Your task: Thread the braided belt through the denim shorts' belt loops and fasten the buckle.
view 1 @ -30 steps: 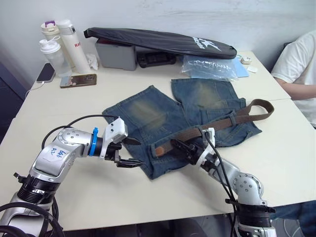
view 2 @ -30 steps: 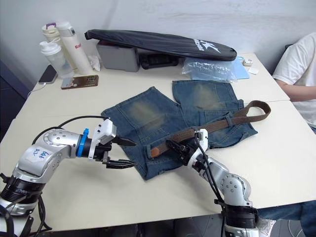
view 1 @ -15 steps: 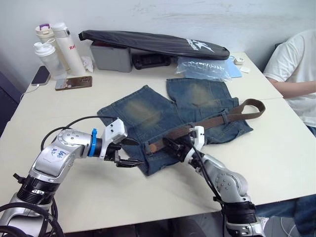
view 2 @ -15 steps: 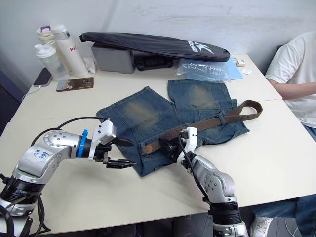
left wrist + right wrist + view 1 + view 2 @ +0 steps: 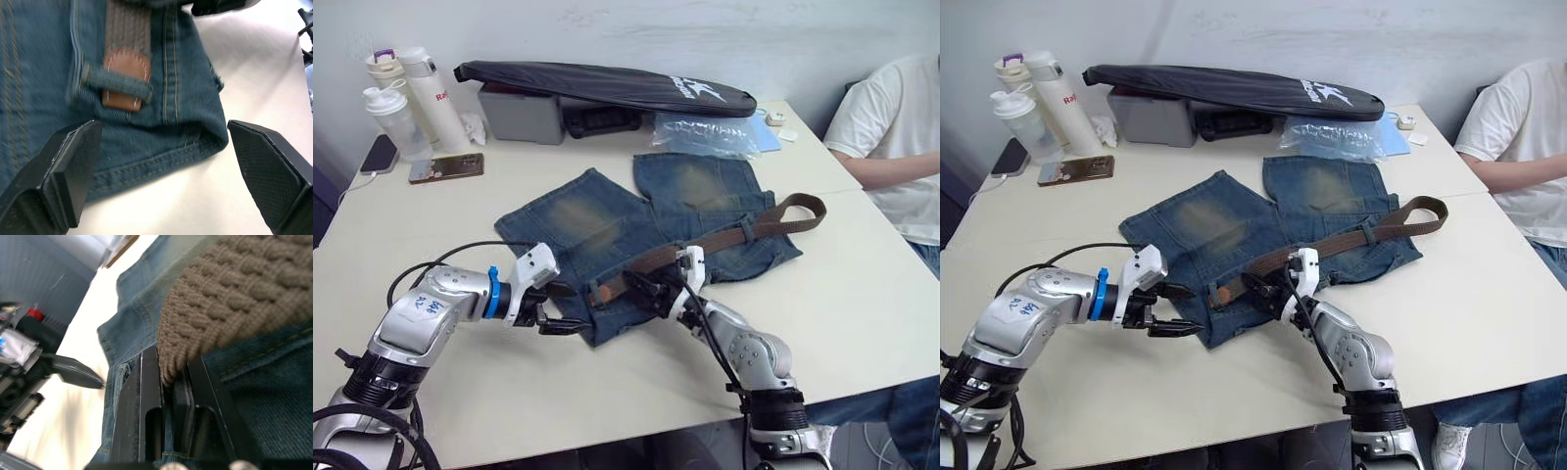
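Note:
The denim shorts [image 5: 636,220] lie flat on the table, waistband toward me. The braided belt [image 5: 724,238] runs along the waistband and curls off at the far right end. Its tan leather tip [image 5: 126,62] passes under a belt loop [image 5: 117,84] near the waistband's left end. My right gripper [image 5: 641,290] is shut on the belt just right of that tip, and the weave [image 5: 234,298] sits pinched between its fingers [image 5: 146,401]. My left gripper [image 5: 563,308] stands open at the waistband's left corner, a finger [image 5: 68,171] on each side of the loop. I cannot make out the buckle.
Bottles [image 5: 396,108], a phone [image 5: 445,168], a grey box [image 5: 519,108], a long black bag [image 5: 597,83] and a clear plastic bag [image 5: 705,132] line the table's back. A person in a white shirt [image 5: 891,127] sits at the right. Bare tabletop [image 5: 862,294] lies beside the shorts.
The camera has shifted, sliding the scene left. My left gripper has edged closer to the waistband's corner. My right gripper keeps its hold and has nudged the belt slightly leftward.

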Controlling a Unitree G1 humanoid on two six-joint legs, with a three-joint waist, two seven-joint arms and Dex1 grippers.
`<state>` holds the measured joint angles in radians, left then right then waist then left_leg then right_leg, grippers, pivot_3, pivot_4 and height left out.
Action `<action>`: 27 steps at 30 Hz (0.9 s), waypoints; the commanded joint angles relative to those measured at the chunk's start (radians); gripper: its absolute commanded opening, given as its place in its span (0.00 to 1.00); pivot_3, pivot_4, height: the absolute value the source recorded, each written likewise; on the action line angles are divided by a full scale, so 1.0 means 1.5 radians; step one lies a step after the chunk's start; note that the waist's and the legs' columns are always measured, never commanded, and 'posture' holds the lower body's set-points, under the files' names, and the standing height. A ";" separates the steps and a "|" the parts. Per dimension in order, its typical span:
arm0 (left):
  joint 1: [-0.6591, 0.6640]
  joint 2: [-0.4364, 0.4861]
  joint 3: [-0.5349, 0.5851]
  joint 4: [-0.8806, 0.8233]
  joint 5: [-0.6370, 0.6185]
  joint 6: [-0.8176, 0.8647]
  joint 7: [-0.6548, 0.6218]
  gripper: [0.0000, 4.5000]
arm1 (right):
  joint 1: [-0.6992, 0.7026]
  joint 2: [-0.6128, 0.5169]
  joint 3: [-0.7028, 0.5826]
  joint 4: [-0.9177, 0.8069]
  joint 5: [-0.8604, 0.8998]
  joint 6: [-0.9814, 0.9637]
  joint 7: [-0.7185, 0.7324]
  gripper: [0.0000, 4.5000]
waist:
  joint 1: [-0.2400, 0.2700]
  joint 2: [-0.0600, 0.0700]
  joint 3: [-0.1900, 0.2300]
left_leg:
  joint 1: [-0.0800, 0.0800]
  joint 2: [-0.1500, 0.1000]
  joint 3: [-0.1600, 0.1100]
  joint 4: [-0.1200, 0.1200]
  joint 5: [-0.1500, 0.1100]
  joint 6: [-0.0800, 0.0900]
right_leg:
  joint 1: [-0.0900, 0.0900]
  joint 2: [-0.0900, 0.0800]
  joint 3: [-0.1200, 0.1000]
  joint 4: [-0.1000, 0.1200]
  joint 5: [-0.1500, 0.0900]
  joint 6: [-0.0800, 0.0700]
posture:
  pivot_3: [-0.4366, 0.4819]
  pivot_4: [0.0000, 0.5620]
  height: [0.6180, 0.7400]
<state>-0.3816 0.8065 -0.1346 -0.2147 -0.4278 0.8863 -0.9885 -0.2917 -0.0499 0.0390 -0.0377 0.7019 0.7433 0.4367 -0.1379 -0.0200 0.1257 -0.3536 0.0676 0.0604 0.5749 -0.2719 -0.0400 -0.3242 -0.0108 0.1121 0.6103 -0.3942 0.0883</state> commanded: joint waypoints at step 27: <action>0.006 -0.004 0.072 -0.010 -0.087 0.154 0.058 1.00 | -0.026 0.062 0.113 0.228 -0.193 -0.108 0.165 0.01 | -0.005 -0.001 -0.001 | 0.002 0.003 0.002 0.000 -0.002 -0.005 | 0.001 0.002 -0.001 0.001 0.000 0.000 | 0.48 0.27 1.00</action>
<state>-0.3579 0.7933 -0.0564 -0.1970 -0.5386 1.1225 -0.9036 -0.3793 0.0293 0.1460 0.1975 0.4293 0.4879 0.6702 -0.1449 -0.0213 0.1246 -0.3501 0.0722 0.0637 0.5753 -0.2748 -0.0481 -0.3221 -0.0075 0.1104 0.6120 -0.3946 0.0875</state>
